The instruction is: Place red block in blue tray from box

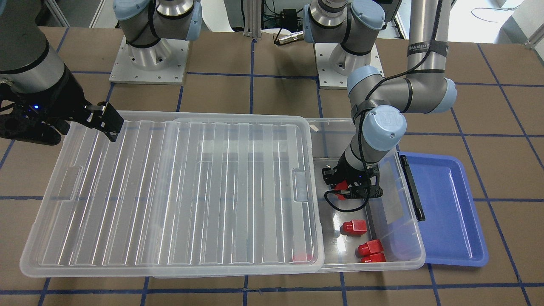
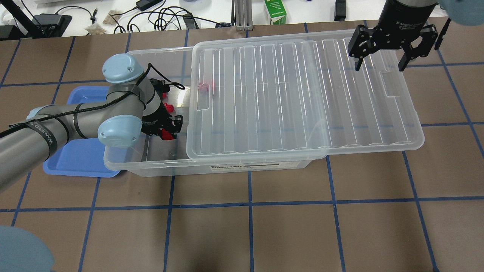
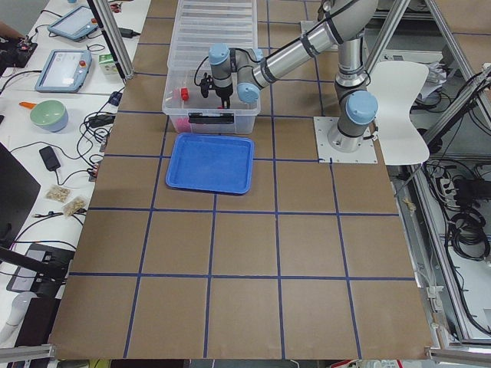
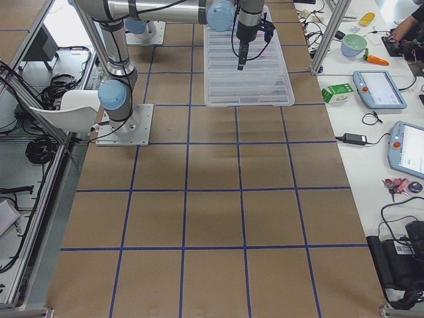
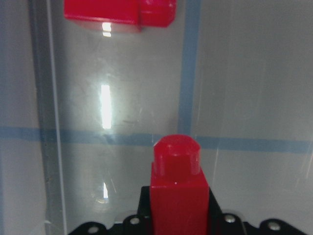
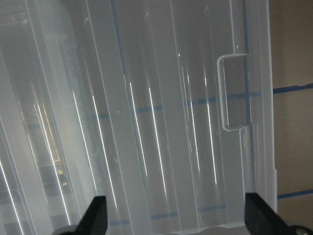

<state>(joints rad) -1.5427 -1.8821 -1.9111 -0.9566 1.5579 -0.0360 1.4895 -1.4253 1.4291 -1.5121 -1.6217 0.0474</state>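
Observation:
My left gripper (image 1: 351, 190) is down inside the open end of the clear box (image 1: 374, 266) and is shut on a red block (image 5: 175, 196), stub end pointing away from the wrist. The held block also shows in the overhead view (image 2: 166, 133). Three more red blocks (image 1: 354, 227) lie on the box floor toward the operators' side, and another (image 1: 302, 257) lies under the lid. The blue tray (image 1: 450, 212) sits empty beside the box's latch end. My right gripper (image 2: 380, 63) is open and empty above the far end of the lid.
The ribbed clear lid (image 2: 302, 94) is slid sideways, covering most of the box and overhanging its end. The black latch (image 1: 413, 187) and the box wall stand between my left gripper and the tray. A loose block (image 5: 120, 12) lies ahead of the held one.

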